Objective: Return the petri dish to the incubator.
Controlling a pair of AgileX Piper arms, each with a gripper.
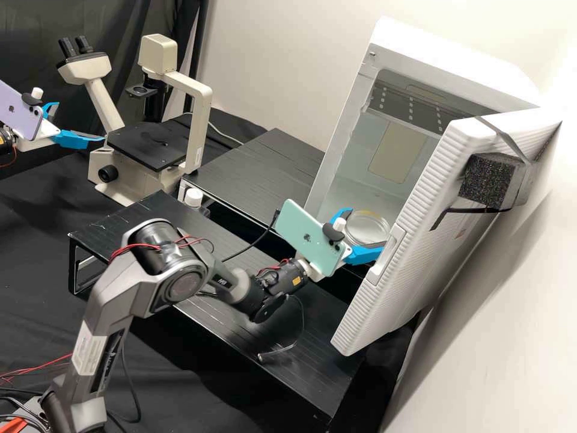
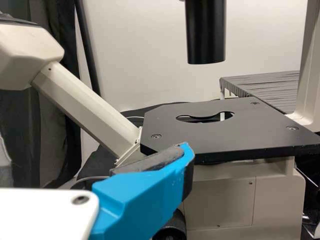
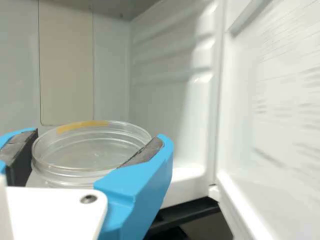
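Holding clear, round, shallow petri dish (image 3: 90, 150) in right gripper (image 1: 368, 230), see-through with ringed walls, yellow-orange strip (image 3: 82, 125) along part of rim, nearly level, at mouth of open incubator (image 1: 445, 54), left gripper (image 1: 80, 122) spread wide near microscope stage (image 1: 144, 147).

Wears dark grey casing (image 1: 129, 276) at lower left in the high view, with a white label (image 1: 88, 349), a round joint cap (image 1: 183, 284) and thin red wires (image 1: 141, 246). Bears a small yellow tag (image 1: 296, 281) near the frame's middle. Ends in bright blue fingers (image 1: 363, 255) with grey-black pads (image 3: 148, 150), and a white plate (image 3: 55, 215) with a recessed screw (image 3: 88, 199). Carries a mint-green phone (image 1: 309, 237) on one wrist, a lilac phone (image 1: 18, 111) at far left.
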